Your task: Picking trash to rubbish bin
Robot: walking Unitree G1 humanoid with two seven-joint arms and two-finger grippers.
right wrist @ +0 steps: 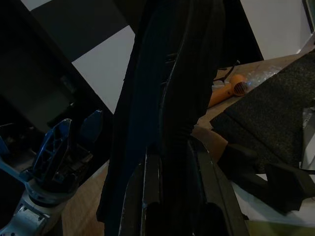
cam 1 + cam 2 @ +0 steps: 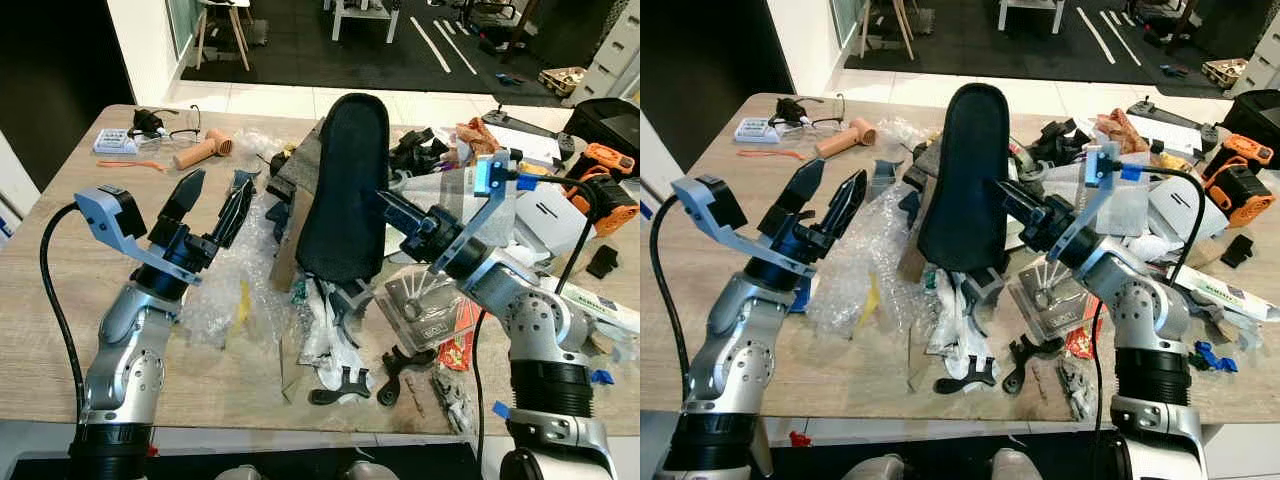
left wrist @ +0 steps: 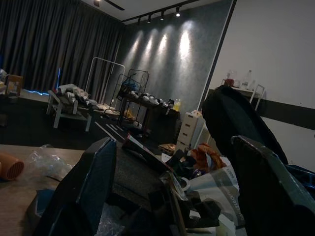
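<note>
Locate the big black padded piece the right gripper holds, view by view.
Left eye: black padded piece upright at centre, above the table.
Right eye: centre.
Left wrist: dark shape at right.
Right wrist: fills the middle.
Shared landmark: orange hair dryer.

No text, label or number on the cluttered table can be read.

This is looking like a workshop or lab space rather than a lived-in home. A wooden table [image 2: 60,230] is filling the frame, carrying bubble wrap [image 2: 225,290], black plastic parts [image 2: 345,385] and orange power tools [image 2: 605,180] at the right edge. Beyond it, at the top, dark carpet with white floor markings [image 2: 440,45] is stretching away. In the left wrist view, track spotlights [image 3: 162,12] are lighting a grey wall above loaded shelving racks [image 3: 142,98].
</note>
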